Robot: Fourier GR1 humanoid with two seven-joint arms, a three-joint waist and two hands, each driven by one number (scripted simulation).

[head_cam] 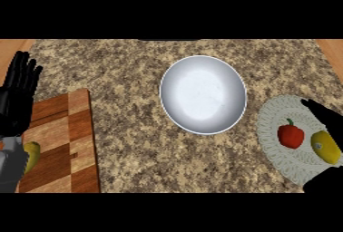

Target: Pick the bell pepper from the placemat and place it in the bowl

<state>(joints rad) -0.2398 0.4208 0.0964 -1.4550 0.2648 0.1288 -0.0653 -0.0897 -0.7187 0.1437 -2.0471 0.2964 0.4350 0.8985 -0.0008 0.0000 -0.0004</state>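
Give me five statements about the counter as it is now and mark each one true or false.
1. The bell pepper lies on the placemat. True.
2. The bowl already holds the pepper. False: nothing shows inside the bowl.
3. A lemon lies beside the pepper on the placemat. True.
4. The wooden cutting board sits at the view's right. False: it is at the left, with a yellow-green vegetable at its left edge.
5. The left hand is curled round the pepper. False: it rests open, fingers up, at the left edge; the right hand is over the placemat's far right part, not round the pepper.
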